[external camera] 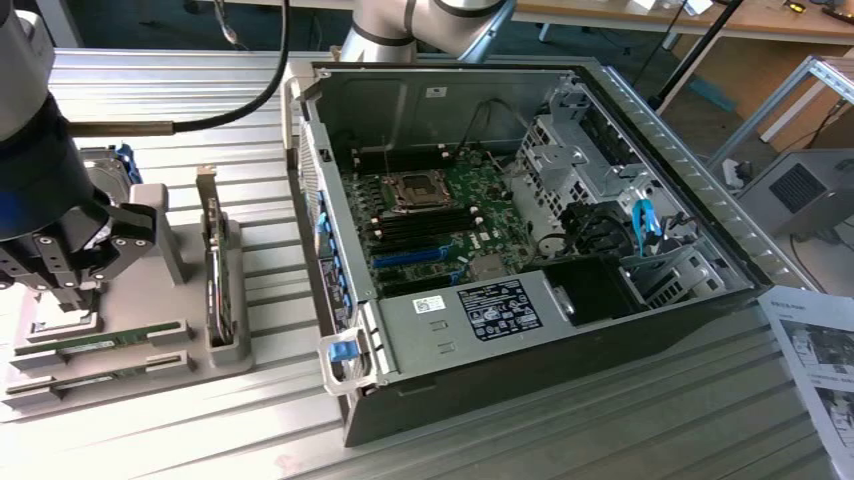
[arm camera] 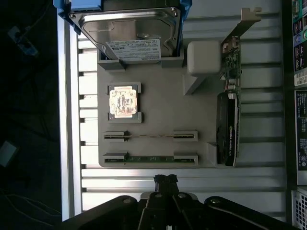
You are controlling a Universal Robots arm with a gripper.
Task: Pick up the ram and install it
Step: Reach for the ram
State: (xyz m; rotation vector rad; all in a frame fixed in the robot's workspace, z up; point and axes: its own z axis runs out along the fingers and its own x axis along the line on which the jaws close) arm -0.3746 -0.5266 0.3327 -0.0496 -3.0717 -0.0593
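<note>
Two alike green ram sticks stand on edge in slots of the grey fixture tray point(arm camera: 158, 103), one point(arm camera: 149, 136) nearer the middle and one point(arm camera: 148, 159) at the tray's edge. In the exterior view they are the nearer-middle stick point(external camera: 104, 340) and the edge stick point(external camera: 91, 376). I cannot tell which of them is the task's ram. My gripper point(arm camera: 165, 181) hangs above the tray's edge, closest to the edge stick, shut and holding nothing. The exterior view has the gripper point(external camera: 63, 295) at its left, above the tray.
The tray also carries a hard drive point(arm camera: 127, 28), a square processor chip point(arm camera: 123, 100) and an upright graphics card point(arm camera: 228, 124). The open computer case point(external camera: 441, 350) with its motherboard point(external camera: 434, 215) lies toward the exterior view's right. A paper sheet point(external camera: 817, 350) lies at the far right.
</note>
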